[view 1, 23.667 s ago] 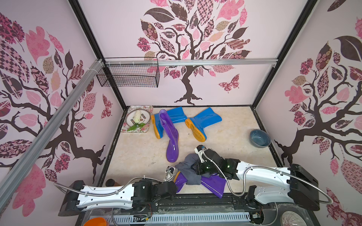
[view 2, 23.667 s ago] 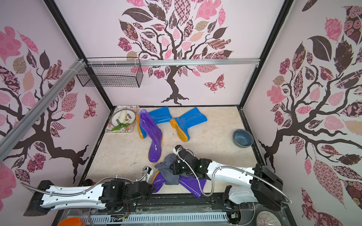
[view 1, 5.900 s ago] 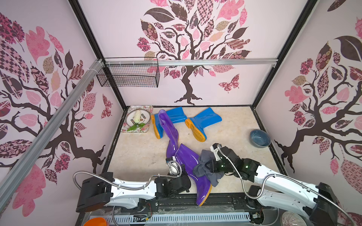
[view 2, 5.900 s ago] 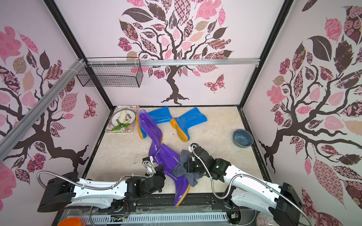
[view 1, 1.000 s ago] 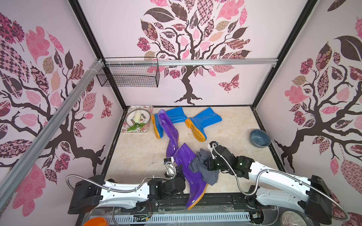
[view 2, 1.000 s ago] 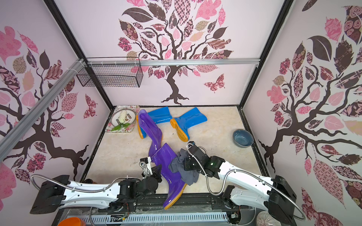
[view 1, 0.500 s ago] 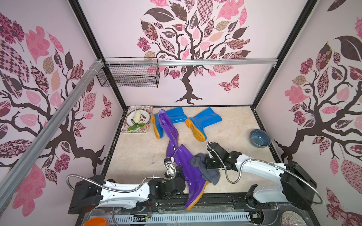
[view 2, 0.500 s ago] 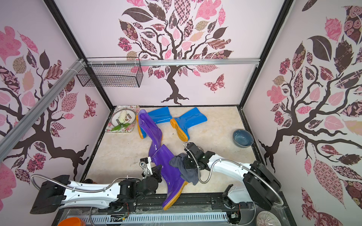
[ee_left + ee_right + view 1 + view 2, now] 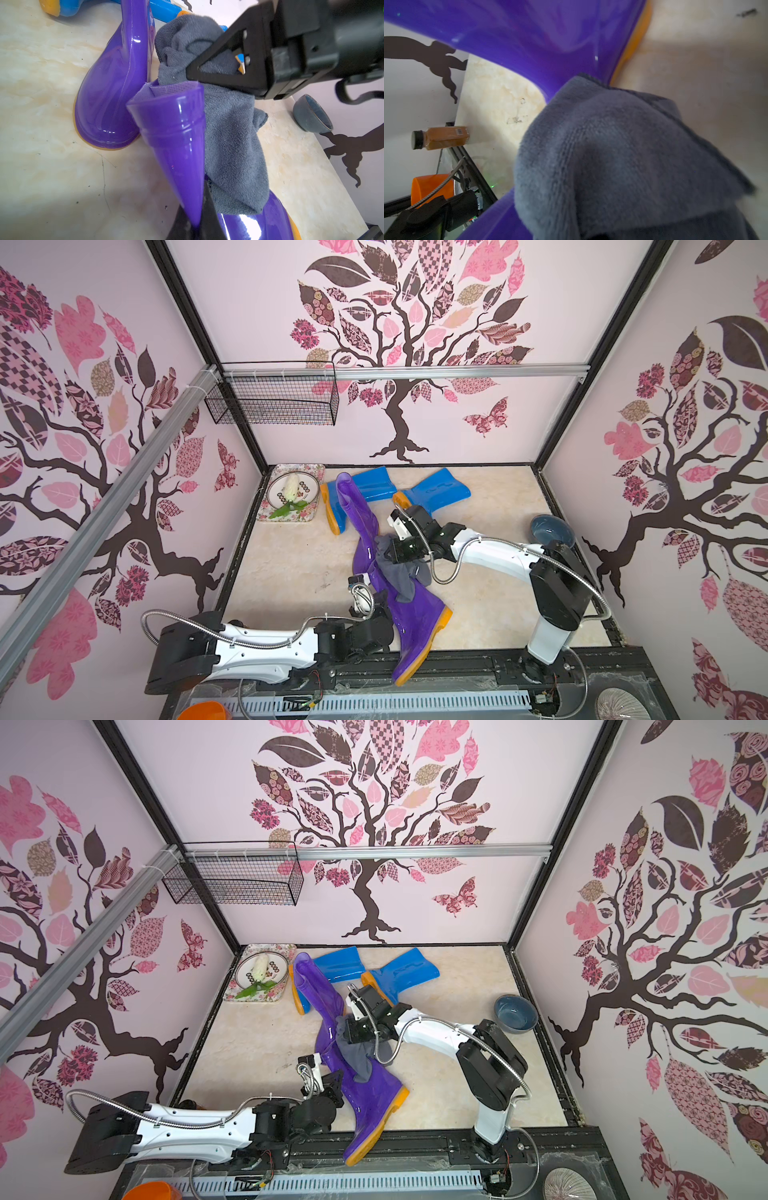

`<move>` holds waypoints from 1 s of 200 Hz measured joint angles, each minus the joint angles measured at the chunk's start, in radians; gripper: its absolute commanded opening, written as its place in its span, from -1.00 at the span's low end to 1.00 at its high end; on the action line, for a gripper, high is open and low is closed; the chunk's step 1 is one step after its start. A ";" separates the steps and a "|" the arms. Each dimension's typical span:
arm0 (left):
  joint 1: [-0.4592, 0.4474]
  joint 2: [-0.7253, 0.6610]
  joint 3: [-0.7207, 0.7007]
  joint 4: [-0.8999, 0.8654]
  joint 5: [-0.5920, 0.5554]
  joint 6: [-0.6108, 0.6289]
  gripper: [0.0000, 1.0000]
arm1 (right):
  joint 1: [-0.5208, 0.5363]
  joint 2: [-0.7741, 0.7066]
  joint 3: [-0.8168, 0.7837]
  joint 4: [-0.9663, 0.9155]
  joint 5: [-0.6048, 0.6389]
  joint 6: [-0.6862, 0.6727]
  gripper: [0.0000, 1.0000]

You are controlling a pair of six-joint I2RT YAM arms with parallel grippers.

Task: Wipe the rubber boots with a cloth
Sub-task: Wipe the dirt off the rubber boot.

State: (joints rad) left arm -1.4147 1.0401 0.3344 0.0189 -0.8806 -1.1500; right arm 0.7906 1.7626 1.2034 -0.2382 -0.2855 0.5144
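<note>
- Purple rubber is pinched partway down the shaft by the left gripper (image 9: 196, 220), its jaws clamped on the held purple boot (image 9: 415, 608).
- Grey-blue cloth (image 9: 402, 577) is clenched in the right gripper (image 9: 392, 551) and draped over that boot's shaft, touching it.
- That boot's toe is carried past the front edge of the table (image 9: 490, 614), over the black rail (image 9: 478, 659).
- Just behind lies the second purple boot (image 9: 357, 510), with the blue boots (image 9: 440, 491) beyond.
- Open floor is left toward the bowl (image 9: 550, 531) and toward the tray (image 9: 309, 472).
- Since a second ago, cloth and right gripper have been drawn from the ankle toward the cuff, while the boot has hardly shifted.
</note>
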 measured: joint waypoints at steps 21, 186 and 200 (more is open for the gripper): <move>-0.001 -0.021 0.000 -0.002 0.005 0.000 -1.00 | -0.023 -0.088 -0.143 0.008 0.038 0.001 -1.00; -0.006 0.027 0.026 0.004 -0.011 0.058 -1.00 | -0.019 -0.144 0.004 -0.037 -0.052 0.026 -1.00; -0.007 0.013 0.026 -0.007 -0.011 0.063 -1.00 | -0.020 -0.117 0.012 -0.021 -0.053 0.019 -1.00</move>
State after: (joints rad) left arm -1.4216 1.0534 0.3603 0.0116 -0.8921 -1.0866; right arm 0.7708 1.6459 1.2156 -0.2588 -0.3386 0.5335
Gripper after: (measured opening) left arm 0.049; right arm 0.100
